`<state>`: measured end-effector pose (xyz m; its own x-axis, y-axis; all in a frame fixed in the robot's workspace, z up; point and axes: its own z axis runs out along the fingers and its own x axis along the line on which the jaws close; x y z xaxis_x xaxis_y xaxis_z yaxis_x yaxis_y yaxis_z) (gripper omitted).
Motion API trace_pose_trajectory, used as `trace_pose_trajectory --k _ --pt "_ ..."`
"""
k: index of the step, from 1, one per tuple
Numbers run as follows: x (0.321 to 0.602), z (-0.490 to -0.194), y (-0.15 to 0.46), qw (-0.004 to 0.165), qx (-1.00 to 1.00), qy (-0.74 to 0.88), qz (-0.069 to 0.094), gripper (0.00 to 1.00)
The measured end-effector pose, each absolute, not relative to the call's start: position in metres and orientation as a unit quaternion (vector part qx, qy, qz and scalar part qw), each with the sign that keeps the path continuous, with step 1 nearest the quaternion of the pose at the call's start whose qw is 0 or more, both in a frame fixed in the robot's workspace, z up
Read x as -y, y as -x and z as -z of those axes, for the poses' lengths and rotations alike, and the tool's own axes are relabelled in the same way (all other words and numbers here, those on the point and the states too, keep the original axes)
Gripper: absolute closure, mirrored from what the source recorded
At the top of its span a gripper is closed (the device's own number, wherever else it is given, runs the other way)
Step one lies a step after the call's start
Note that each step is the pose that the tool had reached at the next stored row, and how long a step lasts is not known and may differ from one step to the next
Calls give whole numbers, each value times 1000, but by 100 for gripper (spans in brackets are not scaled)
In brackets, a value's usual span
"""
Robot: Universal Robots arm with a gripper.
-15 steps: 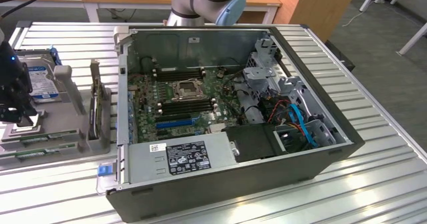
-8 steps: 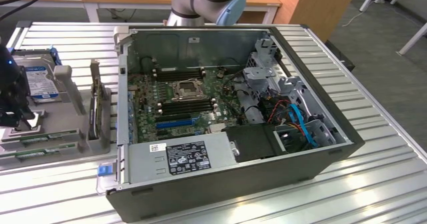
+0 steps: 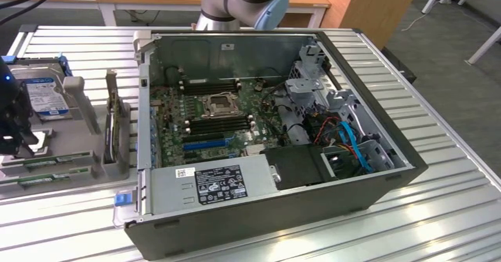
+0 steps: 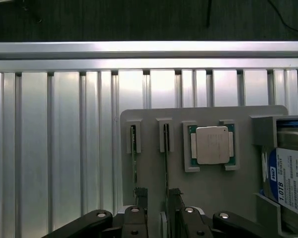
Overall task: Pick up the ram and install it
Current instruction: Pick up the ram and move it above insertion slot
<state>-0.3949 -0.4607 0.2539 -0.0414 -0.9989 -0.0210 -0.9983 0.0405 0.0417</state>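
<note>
ram [image 4: 165, 158]: stands on edge in a slot of the grey fixture [image 4: 154, 116], second stick [image 4: 134, 158] just beside | gripper [image 4: 158, 194]: points straight down, jaws spread, one finger on either side of the ram, contact unclear | fixture: exterior view's left of open computer case [image 3: 274, 127] | arm [image 3: 239, 1]: rises at table's far side

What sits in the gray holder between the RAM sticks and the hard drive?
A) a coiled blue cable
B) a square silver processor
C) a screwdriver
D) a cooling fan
B: the square silver processor lies flat in its own recess of the gray holder, with the two ram sticks standing on edge in slots on one side and the hard drive on the other.
</note>
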Motion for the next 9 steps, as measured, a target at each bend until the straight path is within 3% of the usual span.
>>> trace_pose_trajectory --k 9 --pt "471 -254 397 7 721 -692 22 69"
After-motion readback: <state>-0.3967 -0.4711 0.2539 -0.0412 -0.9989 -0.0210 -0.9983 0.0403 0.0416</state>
